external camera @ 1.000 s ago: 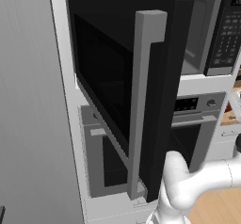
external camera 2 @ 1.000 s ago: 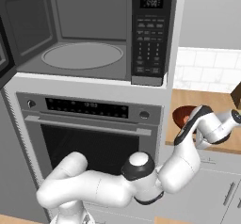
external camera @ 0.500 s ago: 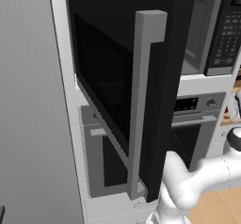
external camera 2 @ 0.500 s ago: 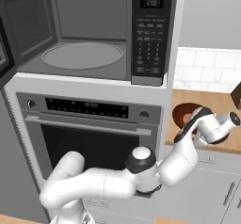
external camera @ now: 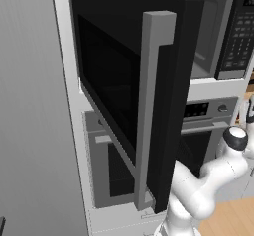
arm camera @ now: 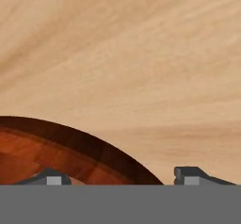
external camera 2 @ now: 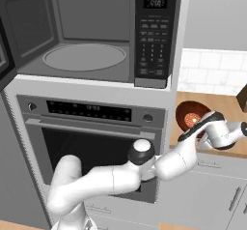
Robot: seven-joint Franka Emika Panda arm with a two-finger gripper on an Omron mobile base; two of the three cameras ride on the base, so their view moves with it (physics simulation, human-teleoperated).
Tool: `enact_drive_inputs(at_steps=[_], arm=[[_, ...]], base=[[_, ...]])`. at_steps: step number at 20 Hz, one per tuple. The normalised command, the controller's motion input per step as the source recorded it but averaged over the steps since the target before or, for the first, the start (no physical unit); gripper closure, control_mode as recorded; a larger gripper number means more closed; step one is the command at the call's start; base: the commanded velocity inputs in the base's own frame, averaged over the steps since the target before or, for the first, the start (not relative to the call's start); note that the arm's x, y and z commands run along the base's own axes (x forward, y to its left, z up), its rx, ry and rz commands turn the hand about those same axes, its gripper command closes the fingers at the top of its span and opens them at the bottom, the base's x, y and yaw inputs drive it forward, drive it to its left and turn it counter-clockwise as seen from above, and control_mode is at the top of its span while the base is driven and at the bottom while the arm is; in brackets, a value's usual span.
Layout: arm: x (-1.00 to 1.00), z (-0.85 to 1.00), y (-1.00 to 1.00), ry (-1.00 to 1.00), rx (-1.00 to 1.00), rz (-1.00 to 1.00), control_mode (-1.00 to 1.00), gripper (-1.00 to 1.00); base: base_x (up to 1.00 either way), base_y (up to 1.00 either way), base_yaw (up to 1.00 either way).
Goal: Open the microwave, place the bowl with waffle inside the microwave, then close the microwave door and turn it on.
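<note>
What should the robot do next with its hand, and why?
Probably squeeze shut. The gripper straddles the bowl rim on the counter, one fingertip inside and the other outside, and the microwave already stands open for it.

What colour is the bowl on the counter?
Dark reddish brown, wood-grained; the bowl shows best in the hand view, on the light wooden counter.
</note>
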Motion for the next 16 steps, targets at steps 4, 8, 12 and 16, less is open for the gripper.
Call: enact_drive_inputs(at_steps=[4,8,12,16], arm=[[0.01,-0.02,-0.24,0.0,0.11,0.0,-1.0,1.0],[-0.56,-0.02,-0.45,-0.04,0.09,0.0,-1.0,1.0],[-0.59,0.08,-0.27,-0.16,0.09,0.0,-1.0,1.0],[-0.61,0.33,-0.15,-0.28,0.09,0.0,-1.0,1.0]], base=[[0.0,0.0,0.0],[0.0,0.0,0.0],[0.0,0.0,0.0],[0.0,0.0,0.0]])
